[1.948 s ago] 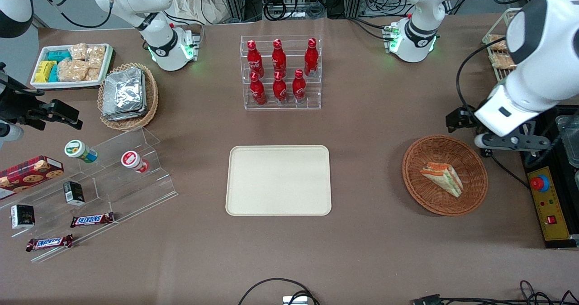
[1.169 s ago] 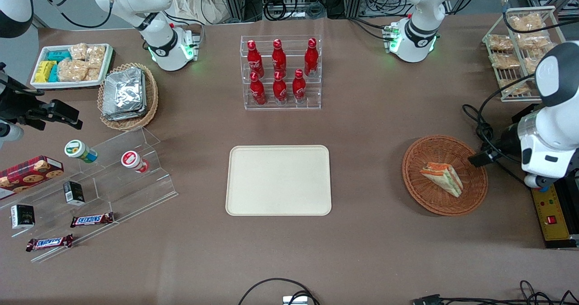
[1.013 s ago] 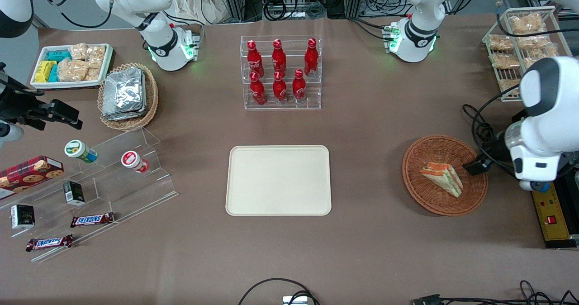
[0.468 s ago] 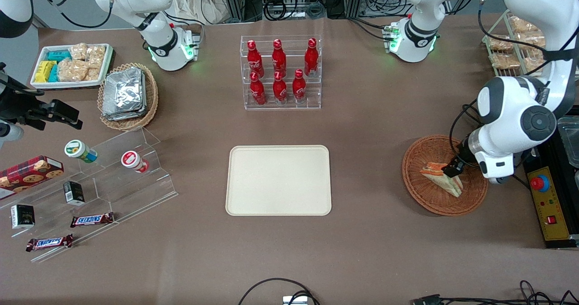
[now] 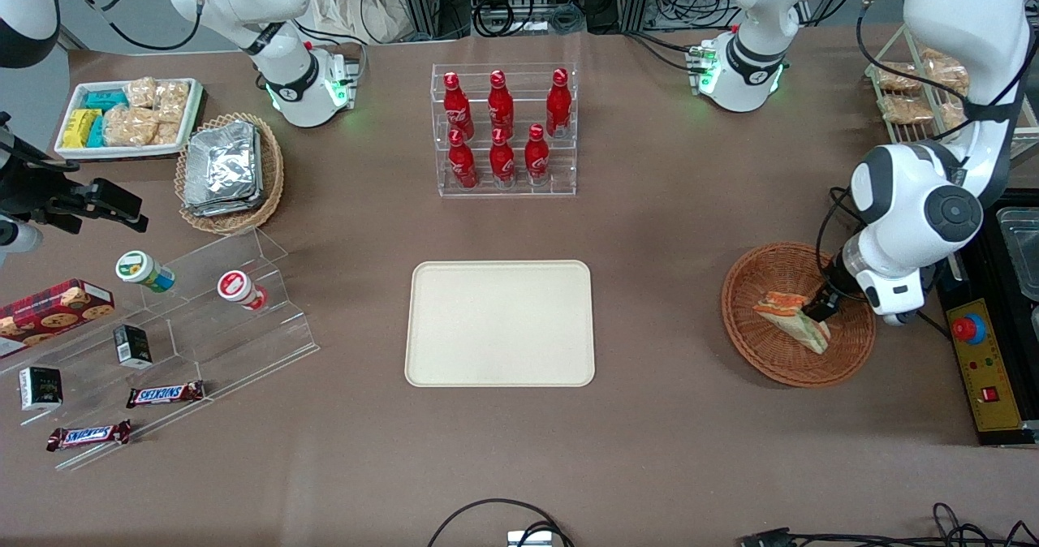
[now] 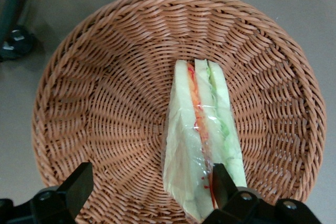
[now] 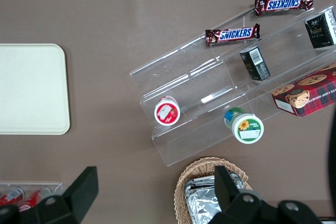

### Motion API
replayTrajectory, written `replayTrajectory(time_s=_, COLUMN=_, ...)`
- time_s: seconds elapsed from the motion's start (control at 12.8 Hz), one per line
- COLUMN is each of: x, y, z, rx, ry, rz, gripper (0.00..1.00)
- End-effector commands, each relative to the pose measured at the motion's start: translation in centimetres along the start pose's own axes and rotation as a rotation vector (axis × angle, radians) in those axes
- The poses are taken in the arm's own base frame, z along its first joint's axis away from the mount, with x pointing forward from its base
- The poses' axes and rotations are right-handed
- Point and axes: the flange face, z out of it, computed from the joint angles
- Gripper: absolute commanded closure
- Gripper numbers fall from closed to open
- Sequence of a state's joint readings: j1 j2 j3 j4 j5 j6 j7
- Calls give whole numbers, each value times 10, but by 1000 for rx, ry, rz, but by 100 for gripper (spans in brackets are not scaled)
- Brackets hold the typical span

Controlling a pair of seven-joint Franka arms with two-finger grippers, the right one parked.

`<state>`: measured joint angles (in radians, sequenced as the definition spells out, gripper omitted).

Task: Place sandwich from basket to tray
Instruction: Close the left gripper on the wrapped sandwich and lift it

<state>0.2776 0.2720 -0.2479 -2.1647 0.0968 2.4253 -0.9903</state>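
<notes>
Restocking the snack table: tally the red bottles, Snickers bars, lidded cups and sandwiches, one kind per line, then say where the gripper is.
Red bottles: 6
Snickers bars: 2
Lidded cups: 2
Sandwiches: 1
Total: 11
The gripper is open, above the basket, straddling the sandwich.

wrapped sandwich (image 6: 202,145) in basket (image 6: 105,103), tray (image 5: 499,324) bare

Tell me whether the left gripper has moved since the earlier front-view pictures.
Yes. The gripper, open, has come in from the table's working-arm end, outside the basket, to a spot over the basket at the sandwich, which lies in the same place.
</notes>
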Motion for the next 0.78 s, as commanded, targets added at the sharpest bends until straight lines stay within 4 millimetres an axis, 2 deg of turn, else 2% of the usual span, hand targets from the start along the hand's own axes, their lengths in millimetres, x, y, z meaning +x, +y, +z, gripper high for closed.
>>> replayTrajectory(time_s=0.0, x=9, y=12, z=-14, rx=-31, ry=28, rz=-23, gripper=0)
replayTrajectory(time_s=0.16, x=21, y=24, z=-41, rx=-3, ry=16, rz=-33, gripper=0)
replayTrajectory(time_s=0.23, x=24, y=31, z=-46, rx=30, ry=-9, rz=-33, gripper=0)
replayTrajectory(time_s=0.31, x=23, y=38, z=-42, rx=36, ry=-23, rz=-31, gripper=0)
replayTrajectory(time_s=0.47, x=11, y=44, z=-3, rx=74, ry=-64, rz=-9, gripper=0)
replayTrajectory(time_s=0.55, x=11, y=45, z=16, rx=74, ry=-77, rz=-9, gripper=0)
replayTrajectory(time_s=0.7, x=12, y=49, z=27, rx=47, ry=-79, rz=-45, gripper=0)
